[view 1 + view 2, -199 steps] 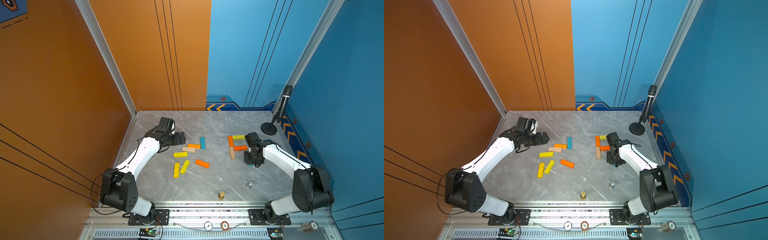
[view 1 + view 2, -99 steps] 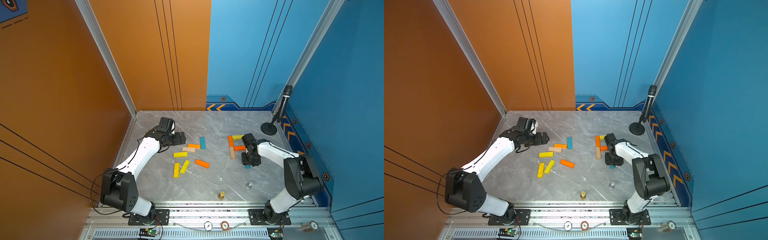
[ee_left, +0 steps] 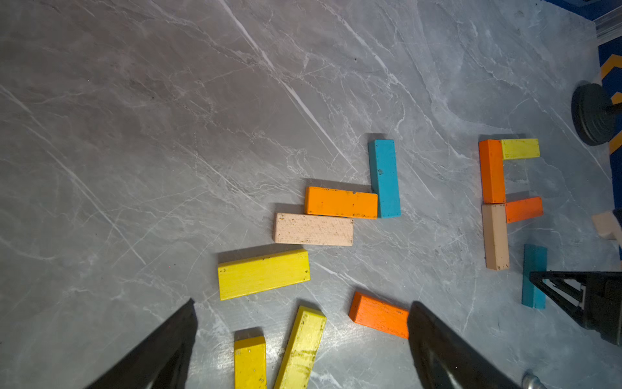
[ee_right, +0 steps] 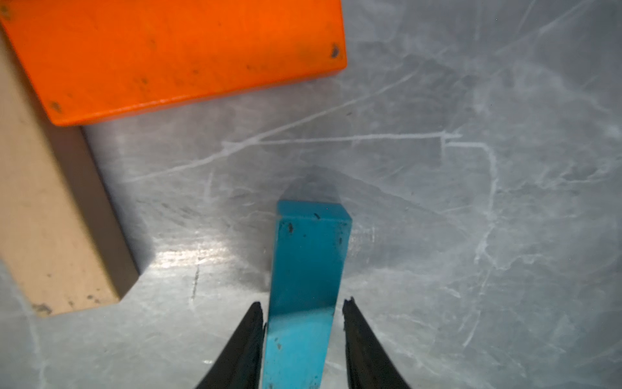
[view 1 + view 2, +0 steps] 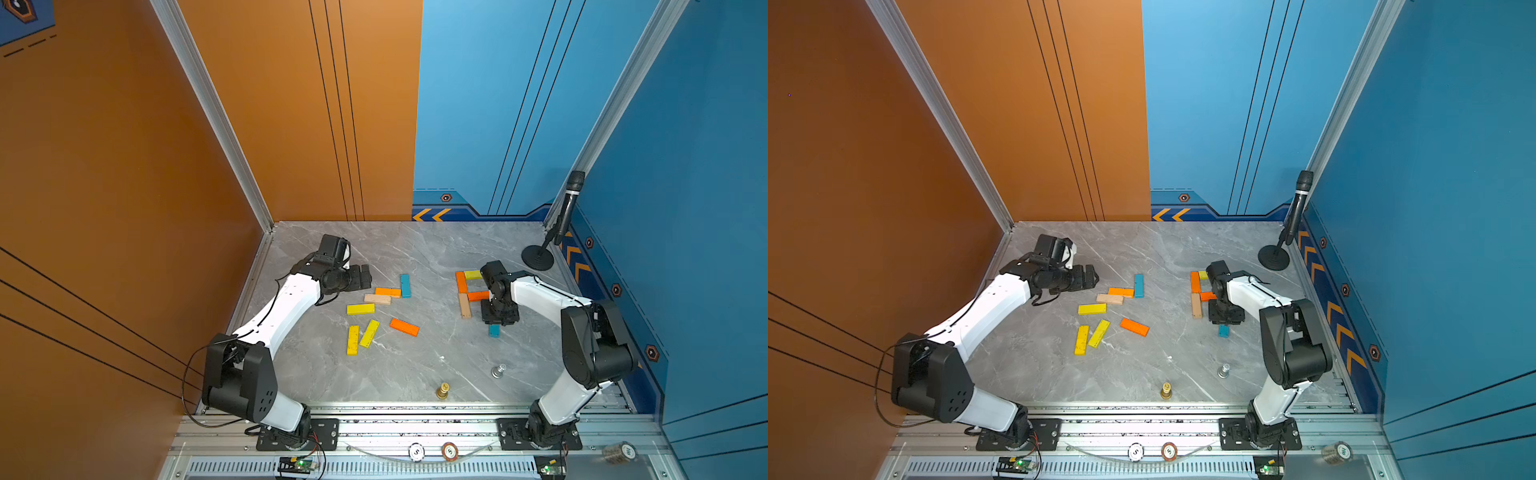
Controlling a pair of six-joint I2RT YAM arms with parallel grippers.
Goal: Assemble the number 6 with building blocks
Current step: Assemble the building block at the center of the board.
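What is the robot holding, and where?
The left gripper is open and empty. The right gripper straddles a teal block's sides; a thin gap shows at one finger, so I cannot tell if it grips.

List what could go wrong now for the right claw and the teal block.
1. The right claw straddles the teal block with a thin gap on one side; a loose grip may let it slip or twist.
2. The tan block and orange block lie close by; a swing of the claw may knock them out of line.

Orange, yellow, teal, tan building blocks (image 3: 340, 202); grey white-veined table (image 5: 415, 249)
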